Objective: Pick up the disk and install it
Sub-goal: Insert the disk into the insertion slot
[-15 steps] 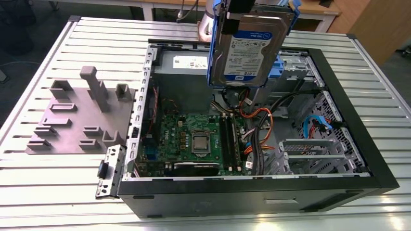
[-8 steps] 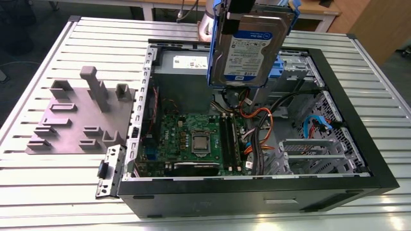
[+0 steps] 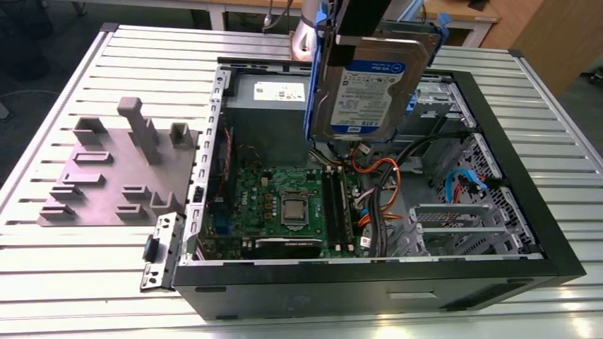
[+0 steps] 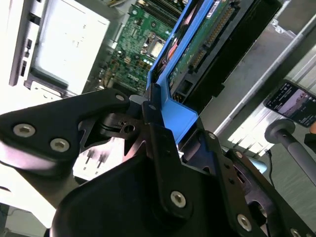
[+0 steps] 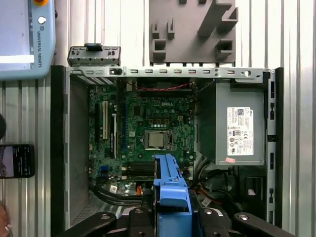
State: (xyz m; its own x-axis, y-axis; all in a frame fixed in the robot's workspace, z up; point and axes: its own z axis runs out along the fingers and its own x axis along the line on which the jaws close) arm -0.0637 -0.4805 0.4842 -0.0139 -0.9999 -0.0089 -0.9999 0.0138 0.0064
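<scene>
Pincer clamped on the blue carrier frame of the disk, black fingers pressed against the frame's end; same grip seen in the first wrist view, pincer closed around the blue frame of the disk. Disk hangs on edge in the upper middle of the exterior view's frame, white-and-blue label facing the camera, silver body upright, held over the open computer case. Lower edge of the disk sits in the air above the orange cables, not seated in any bay. Second wrist view shows the disk's green circuit side and connector row. Inside the case: motherboard lying flat, grey power supply with white sticker toward the back wall, metal drive cage at the exterior view's right. Grey fixture plate lies on the slatted table, just beside the case on the exterior view's left. Phone lies on the table by the case.
</scene>
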